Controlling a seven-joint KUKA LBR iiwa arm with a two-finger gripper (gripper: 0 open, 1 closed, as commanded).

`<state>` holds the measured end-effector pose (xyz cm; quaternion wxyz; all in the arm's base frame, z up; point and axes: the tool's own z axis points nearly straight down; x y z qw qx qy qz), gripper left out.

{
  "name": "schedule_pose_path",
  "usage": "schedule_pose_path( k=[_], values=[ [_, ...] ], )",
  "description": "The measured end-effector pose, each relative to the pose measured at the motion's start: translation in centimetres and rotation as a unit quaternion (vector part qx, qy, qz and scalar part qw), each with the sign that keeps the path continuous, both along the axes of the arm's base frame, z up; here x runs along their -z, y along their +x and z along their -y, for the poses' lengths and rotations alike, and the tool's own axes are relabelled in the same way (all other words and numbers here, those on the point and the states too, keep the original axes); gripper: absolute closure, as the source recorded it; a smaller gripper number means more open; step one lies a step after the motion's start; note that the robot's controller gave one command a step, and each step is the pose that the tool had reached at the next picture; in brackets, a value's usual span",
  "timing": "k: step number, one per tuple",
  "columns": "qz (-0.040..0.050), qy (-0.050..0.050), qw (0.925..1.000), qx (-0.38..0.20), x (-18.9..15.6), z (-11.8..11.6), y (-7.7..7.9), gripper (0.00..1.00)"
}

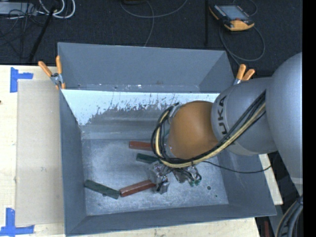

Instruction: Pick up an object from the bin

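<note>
Grey metal of my gripper is low over the floor of the bin, toward the near side and a little right of centre. Jaw state: cannot tell (my orange wrist cover and the cables hang over them from this angle).

Nearest thing: a reddish-brown bar lying flat, with its right end at my gripper and the rest running out to the left. I cannot tell whether that end is between the jaws.

Farther out:
- a dark green bar left of it, their ends close together, toward the near-left corner
- a second dark green bar just on the far side of my gripper
- a second reddish-brown bar beyond that one

Step in hand, as I judge it: the grasp itself, down at the bar's right end. Nothing is lifted yet.

Next move calls for a firm close across the bar and then a straight rise. A hold at one end will likely let the long part droop, so it should stay clear of the green bar on the far side.
</note>
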<state>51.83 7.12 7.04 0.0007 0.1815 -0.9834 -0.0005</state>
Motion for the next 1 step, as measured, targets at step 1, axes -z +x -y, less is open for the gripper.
schedule_pose_path(
  k=[1],
  values=[
    [0.004,0.0,0.9999,-0.009,-13.63,-0.99,-3.4,1.0]
  ],
)
